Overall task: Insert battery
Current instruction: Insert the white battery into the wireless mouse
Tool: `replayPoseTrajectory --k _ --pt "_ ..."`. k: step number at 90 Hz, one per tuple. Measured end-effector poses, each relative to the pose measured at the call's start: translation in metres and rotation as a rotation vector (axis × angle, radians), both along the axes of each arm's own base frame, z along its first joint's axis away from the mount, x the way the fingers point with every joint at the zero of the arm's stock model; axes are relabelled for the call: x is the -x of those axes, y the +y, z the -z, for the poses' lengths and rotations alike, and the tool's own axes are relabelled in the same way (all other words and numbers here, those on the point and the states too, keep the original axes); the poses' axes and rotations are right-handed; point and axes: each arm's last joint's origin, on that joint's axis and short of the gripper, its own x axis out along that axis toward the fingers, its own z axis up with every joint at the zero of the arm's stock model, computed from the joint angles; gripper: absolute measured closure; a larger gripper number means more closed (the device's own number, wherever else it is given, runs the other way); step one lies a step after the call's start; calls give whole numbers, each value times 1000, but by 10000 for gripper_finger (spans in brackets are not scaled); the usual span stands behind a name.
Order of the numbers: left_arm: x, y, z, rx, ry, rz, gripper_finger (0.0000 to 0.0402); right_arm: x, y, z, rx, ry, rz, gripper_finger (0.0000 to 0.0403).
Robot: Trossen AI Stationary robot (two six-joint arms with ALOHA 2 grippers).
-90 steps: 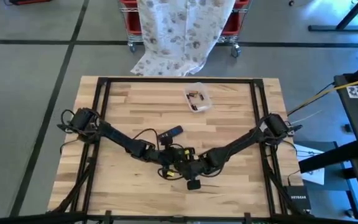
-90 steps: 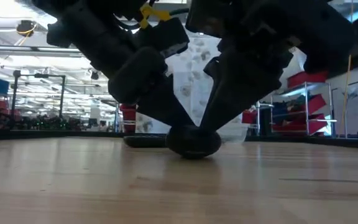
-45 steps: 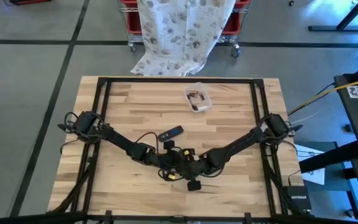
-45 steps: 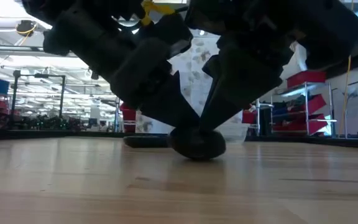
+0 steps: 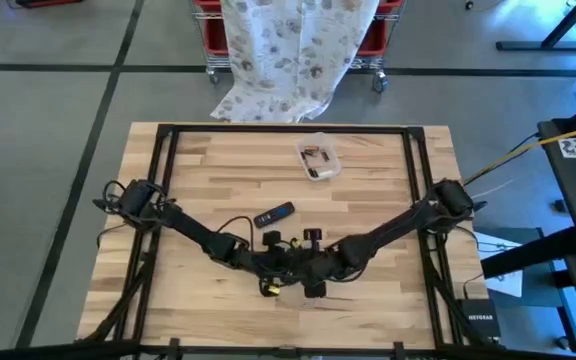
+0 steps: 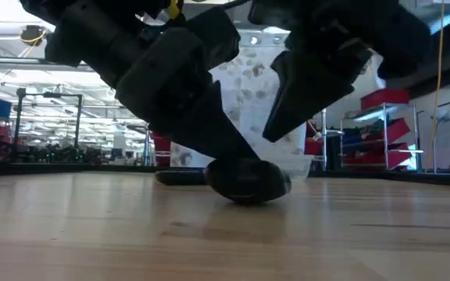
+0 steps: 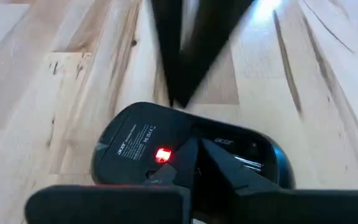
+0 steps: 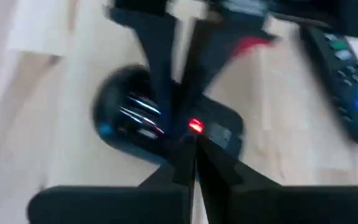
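A black computer mouse [image 7: 185, 155] lies upside down on the wooden table [image 5: 368, 170], near the front edge at the middle, with a red light [image 7: 162, 155] glowing on its underside. In the low view the mouse [image 6: 247, 181] rests on the tabletop under both arms.

The left gripper [image 7: 194, 163] is down at the mouse, its two dark fingers drawn close together with the tips on the mouse's underside beside the red light. The right gripper [image 8: 190, 146] comes in from the opposite side, and its fingers are likewise nearly together but raised just clear of the mouse [image 8: 160, 124]. No battery can be made out between either pair of fingers.

A dark remote control [image 5: 274, 214] lies on the table just behind the two grippers, with blue buttons visible in the right wrist view. Farther back, a small clear plastic container [image 5: 319, 158] holds small dark items.
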Motion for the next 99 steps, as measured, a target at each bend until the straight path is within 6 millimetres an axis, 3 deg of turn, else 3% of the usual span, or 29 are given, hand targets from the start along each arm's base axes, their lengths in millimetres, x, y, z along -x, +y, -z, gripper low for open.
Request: replayPoseTrajectory --k 33,99 --pt "0 1 0 1 -6 -11 399 -2 3 3 16 7 -81 403" --pt "16 -19 -29 -94 -149 -198 399 -6 0 -1 179 -69 -91 403"
